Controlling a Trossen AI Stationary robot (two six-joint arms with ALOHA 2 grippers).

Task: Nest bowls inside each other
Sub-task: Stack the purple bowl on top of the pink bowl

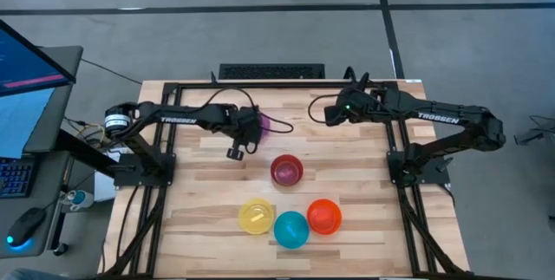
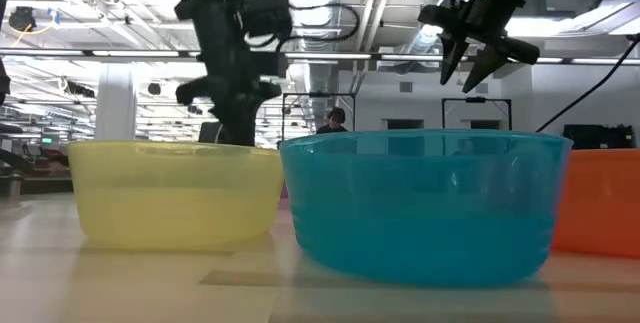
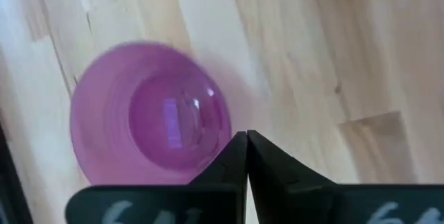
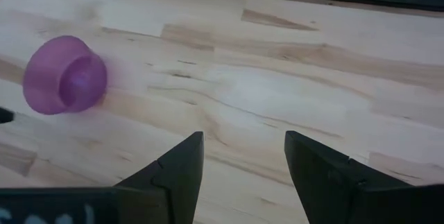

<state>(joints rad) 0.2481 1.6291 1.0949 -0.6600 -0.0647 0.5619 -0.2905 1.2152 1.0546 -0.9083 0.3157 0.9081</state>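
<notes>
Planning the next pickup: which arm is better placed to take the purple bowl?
Left. Its hand, shut, hangs right beside the small round purple plastic bowl, which stands upright on the wooden table. The right hand, open, is farther off.

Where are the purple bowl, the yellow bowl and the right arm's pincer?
purple bowl (image 3: 149,113): left wrist view, inner bottom of the bowl.
yellow bowl (image 1: 257,216): high view, inside of the bowl.
right pincer (image 4: 243,161): right wrist view, gap midway between its two open fingertips.

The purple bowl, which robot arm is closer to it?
Left. The left gripper hangs right beside the purple bowl, fingers shut. The right gripper waits open, farther across the table.
</notes>
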